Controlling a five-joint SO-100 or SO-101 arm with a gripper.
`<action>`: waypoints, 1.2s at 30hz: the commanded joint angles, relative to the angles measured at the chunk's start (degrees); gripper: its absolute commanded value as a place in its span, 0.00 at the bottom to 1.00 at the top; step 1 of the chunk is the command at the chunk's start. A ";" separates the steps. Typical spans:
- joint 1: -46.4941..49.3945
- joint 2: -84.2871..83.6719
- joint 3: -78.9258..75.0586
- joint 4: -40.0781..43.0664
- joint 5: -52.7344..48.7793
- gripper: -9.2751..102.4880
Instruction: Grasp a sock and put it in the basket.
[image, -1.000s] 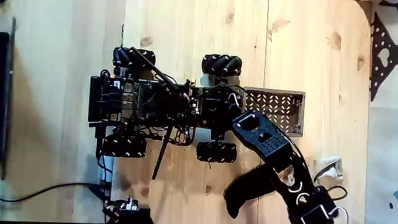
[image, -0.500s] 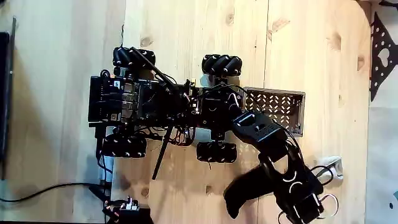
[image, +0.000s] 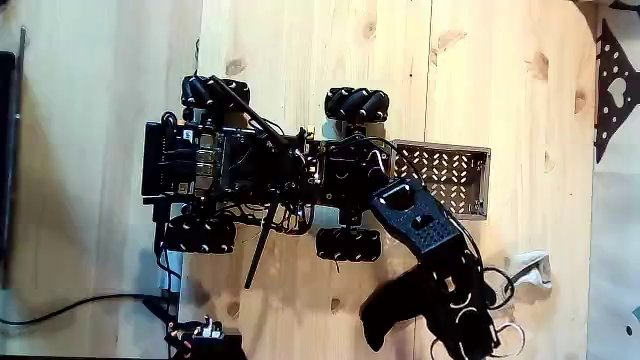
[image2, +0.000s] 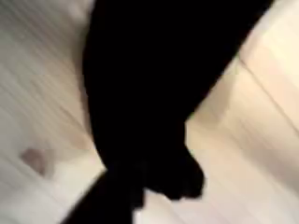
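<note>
Although you may look for labels, no writing can be read anywhere on the robot or around it. You see a pale wooden floor (image: 300, 60) of wide planks with dark knots; a lighter smooth surface lies at the right of the fixed view, and a black perforated sheet (image: 612, 85) sits at the right edge.

Your wheeled robot (image: 260, 165) stands in the middle of the fixed view, black, with four roller wheels. The brown basket (image: 445, 178) with lattice walls sits against its right end. A black cable (image: 70, 305) runs in from the lower left.

The arm (image: 415, 220) reaches toward the bottom right of the fixed view, its end low over the black sock (image: 390, 308), which lies bent on the planks below the basket and well apart from it. A cream-white sock (image: 530, 268) lies just right of the arm.

From the wrist view you get a dark blurred mass over the planks, most likely the sock (image2: 149, 93). You cannot tell whether the fingers are apart or together.
</note>
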 joint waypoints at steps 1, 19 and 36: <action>1.23 -1.85 -0.79 -2.72 -2.20 0.69; 1.32 -16.88 -2.20 -15.91 -6.33 0.71; 1.93 -29.79 -10.11 -29.00 -5.80 0.73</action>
